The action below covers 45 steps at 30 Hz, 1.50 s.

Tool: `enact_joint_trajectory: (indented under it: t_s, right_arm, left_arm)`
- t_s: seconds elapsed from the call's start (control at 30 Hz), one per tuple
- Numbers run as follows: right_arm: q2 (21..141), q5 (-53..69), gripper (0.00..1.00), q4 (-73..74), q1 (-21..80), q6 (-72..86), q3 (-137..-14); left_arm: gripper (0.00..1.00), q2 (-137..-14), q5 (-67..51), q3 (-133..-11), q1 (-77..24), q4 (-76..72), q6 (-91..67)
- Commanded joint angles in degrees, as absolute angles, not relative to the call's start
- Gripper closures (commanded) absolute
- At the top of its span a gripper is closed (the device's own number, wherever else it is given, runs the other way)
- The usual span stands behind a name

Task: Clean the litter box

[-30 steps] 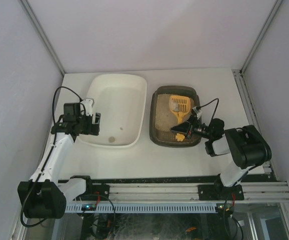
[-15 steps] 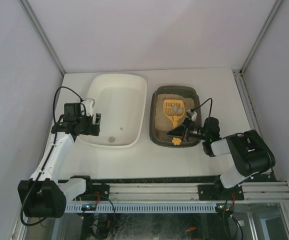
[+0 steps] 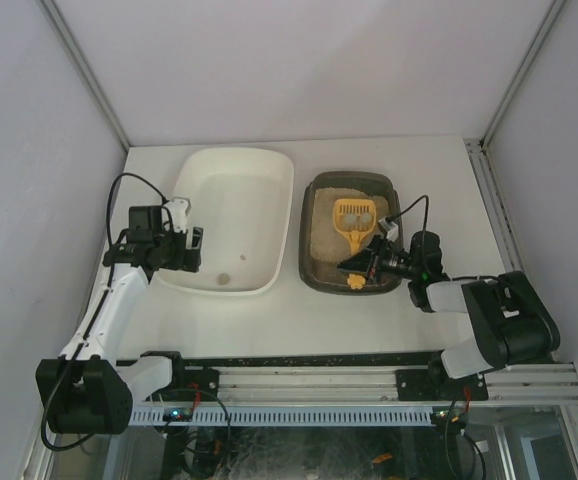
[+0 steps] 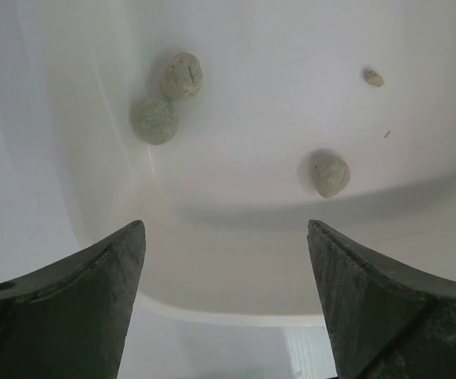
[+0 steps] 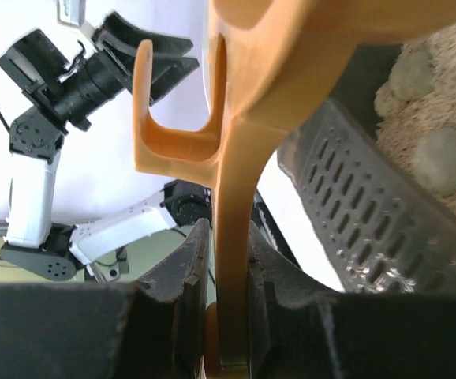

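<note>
The dark litter box with pale sandy litter stands right of centre. A yellow slotted scoop lies over the litter, handle towards the near rim. My right gripper is shut on that handle; the right wrist view shows both fingers pressed on the orange handle. Grey clumps lie on the litter past the box's slotted grey rim. My left gripper is open and empty at the near left rim of the white tub. In the left wrist view its jaws stand wide apart.
Three grey clumps and a small crumb lie on the white tub's floor. A brown spot shows in the tub. White walls enclose the table on three sides. A metal rail runs along the near edge.
My right arm's elbow has swung down and to the right. The scoop has shifted slightly over the litter with the gripper still shut on it. The left arm has not moved.
</note>
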<state>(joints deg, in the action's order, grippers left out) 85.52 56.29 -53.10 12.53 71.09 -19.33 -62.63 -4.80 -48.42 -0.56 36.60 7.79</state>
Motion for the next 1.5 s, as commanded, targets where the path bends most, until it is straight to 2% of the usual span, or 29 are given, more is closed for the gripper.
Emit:
enact_joint_trajectory:
  t_s: [0.0, 0.13, 0.23, 0.3, 0.43, 0.5, 0.67, 0.8, 0.93, 1.13, 1.33, 1.47]
  right_arm:
    - [80.26, 54.84, 1.00, -42.16, 17.10, 62.14, -23.94]
    - [79.39, 56.47, 1.00, -45.89, 11.50, 65.44, -22.49]
    - [76.41, 54.43, 1.00, -33.80, 14.59, 57.62, -25.16]
    - [76.05, 54.08, 1.00, -31.03, 16.07, 55.31, -25.36]
    - [78.57, 57.48, 1.00, -44.68, 10.73, 64.48, -20.71]
    - [77.93, 57.05, 1.00, -43.47, 12.04, 63.47, -20.99]
    - [72.22, 54.73, 1.00, -32.70, 14.26, 59.69, -23.70]
    - [69.08, 52.30, 1.00, -17.89, 16.60, 52.77, -29.95]
    - [69.58, 52.00, 1.00, -7.41, 16.87, 50.02, -36.55]
    - [76.62, 50.88, 1.00, 8.51, 21.65, 42.27, -50.79]
    - [83.53, 43.51, 1.00, 16.93, 31.60, 34.72, -58.19]
    - [88.61, 31.79, 1.00, 28.13, 38.74, 27.98, -66.72]
  left_arm:
    - [0.13, -62.11, -7.93, -48.03, -0.35, 36.88, 10.38]
    - [0.13, -62.75, -11.37, -48.92, -0.35, 39.08, 11.88]
    - [0.13, -62.44, -10.70, -48.79, -0.30, 38.90, 11.96]
    - [0.13, -62.32, -10.75, -48.64, -0.30, 38.85, 11.91]
    - [0.13, -62.44, -10.90, -48.68, -0.31, 38.89, 11.99]
    - [0.13, -62.53, -10.82, -48.60, -0.33, 38.89, 12.00]
    - [0.13, -62.63, -8.46, -48.69, -0.32, 38.06, 11.22]
    - [0.16, -63.04, -0.49, -50.21, -0.22, 37.35, 9.95]
    - [0.16, -58.53, 3.90, -51.83, 1.99, 35.89, 11.83]
    - [0.00, -56.47, -4.25, -63.13, 14.57, 42.27, 12.80]
    - [0.00, -58.34, -11.32, -67.47, 21.70, 47.69, 11.13]
    - [0.00, -61.03, -20.56, -68.64, 23.85, 52.46, 13.27]
